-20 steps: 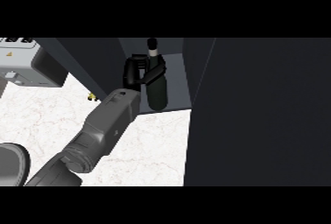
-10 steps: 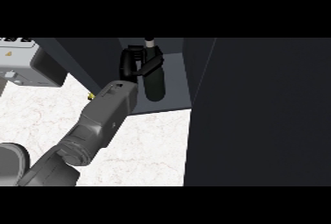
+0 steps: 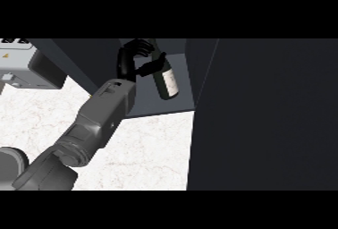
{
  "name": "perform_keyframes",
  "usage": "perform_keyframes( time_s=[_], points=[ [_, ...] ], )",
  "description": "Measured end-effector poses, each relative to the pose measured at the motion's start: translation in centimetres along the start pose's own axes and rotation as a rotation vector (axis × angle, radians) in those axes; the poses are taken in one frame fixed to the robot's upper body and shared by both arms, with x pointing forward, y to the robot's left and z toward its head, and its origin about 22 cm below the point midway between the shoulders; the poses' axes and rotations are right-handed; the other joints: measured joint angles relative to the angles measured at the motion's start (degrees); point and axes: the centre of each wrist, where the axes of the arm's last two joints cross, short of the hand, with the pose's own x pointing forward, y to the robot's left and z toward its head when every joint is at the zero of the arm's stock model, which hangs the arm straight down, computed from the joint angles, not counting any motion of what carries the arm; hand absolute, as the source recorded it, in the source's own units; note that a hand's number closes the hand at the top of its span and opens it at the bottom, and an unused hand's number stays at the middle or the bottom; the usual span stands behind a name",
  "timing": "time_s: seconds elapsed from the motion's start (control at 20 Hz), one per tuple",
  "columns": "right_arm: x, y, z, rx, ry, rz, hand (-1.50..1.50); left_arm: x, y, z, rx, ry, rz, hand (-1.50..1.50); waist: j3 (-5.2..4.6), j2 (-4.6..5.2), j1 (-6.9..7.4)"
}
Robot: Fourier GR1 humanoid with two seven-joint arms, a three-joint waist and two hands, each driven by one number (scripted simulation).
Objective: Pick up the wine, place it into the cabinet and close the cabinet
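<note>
Cabinet: tall dark grey cabinet [image 3: 264, 112], door open.
Counter: white marbled counter [image 3: 145, 147], below the cabinet opening.
Left hand: black hand [image 3: 135, 60], inside the cabinet, fingers opened beside the bottle.
Wine: dark glass wine bottle [image 3: 166, 80] with pale label, inside the cabinet, just right of the hand.

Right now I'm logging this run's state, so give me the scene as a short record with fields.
hand in view: left hand, reaching into the cabinet
hand state: fingers opened beside the wine bottle
wine bottle: inside the cabinet, tilted, pale label showing
cabinet door: open, dark panel filling the view's right
right hand: not in view
counter: white marble
task stage: bottle being released, door not yet closed
</note>
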Motion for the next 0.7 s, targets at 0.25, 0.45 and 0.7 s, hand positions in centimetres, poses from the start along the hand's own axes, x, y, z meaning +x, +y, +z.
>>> perform_keyframes(
  time_s=[0.25,0.45,0.7],
  points=[
    [-0.03,0.09,-0.09,-0.002,-0.001,0.0,-1.5,-0.59,0.27,0.24,0.006,0.016,-0.044,-1.5,0.02,0.01,0.02],
    [0.0,0.21,-0.13,0.001,-0.003,-0.007,-1.5,-0.74,0.35,0.3,0.015,0.038,-0.058,-1.5,0.0,0.09,-0.15],
    [-0.01,0.27,-0.08,0.005,-0.002,-0.006,-1.5,-0.82,0.42,0.32,0.033,0.042,-0.057,-1.5,0.0,0.08,-0.19]
  ],
)
